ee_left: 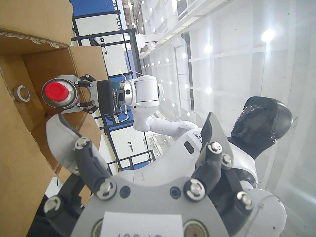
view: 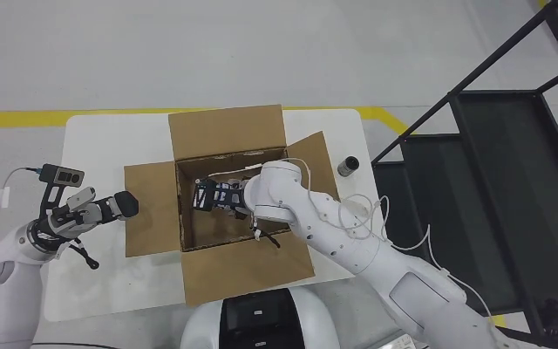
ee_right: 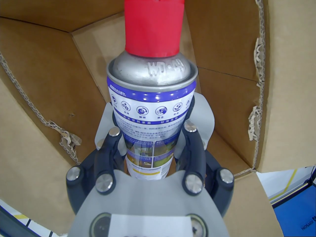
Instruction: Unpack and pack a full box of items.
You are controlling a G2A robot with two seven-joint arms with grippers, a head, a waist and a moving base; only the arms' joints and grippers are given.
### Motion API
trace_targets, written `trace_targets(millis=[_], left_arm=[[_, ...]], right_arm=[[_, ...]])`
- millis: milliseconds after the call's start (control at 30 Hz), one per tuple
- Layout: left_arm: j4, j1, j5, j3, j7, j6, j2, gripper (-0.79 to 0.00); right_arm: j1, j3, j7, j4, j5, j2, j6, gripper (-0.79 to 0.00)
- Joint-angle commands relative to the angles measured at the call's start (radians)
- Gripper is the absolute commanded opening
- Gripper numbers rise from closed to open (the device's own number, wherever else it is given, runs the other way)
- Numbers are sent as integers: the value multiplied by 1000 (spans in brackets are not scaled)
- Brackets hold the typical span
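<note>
Firmly clamped on a spray can (ee_right: 151, 85) with a red cap, the right end effector (ee_right: 153, 117) presses its fingers against either side of the can's body. Around both rise the walls of the open cardboard box (ee_right: 49, 75), with the can held inside it. Farther off, beyond the box's side flap, the left end effector (ee_left: 133, 129) hangs with its fingers apart above the white worktop (view: 96, 140).

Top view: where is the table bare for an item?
Bare: far left corner of the table, beside the far flap of the box. Crowded: inside it, around the right gripper and spray can; a small cylinder by the right flap.
</note>
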Motion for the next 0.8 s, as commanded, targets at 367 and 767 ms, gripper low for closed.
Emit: trace_targets(millis=[367,767], left_arm=[[0,0,0,0,0,0,0,0],[0,0,0,0,0,0,0,0]], right_arm=[[0,0,0,0,0,0,0,-785],[-103,226,-208,-150,71,60,-158,-785]])
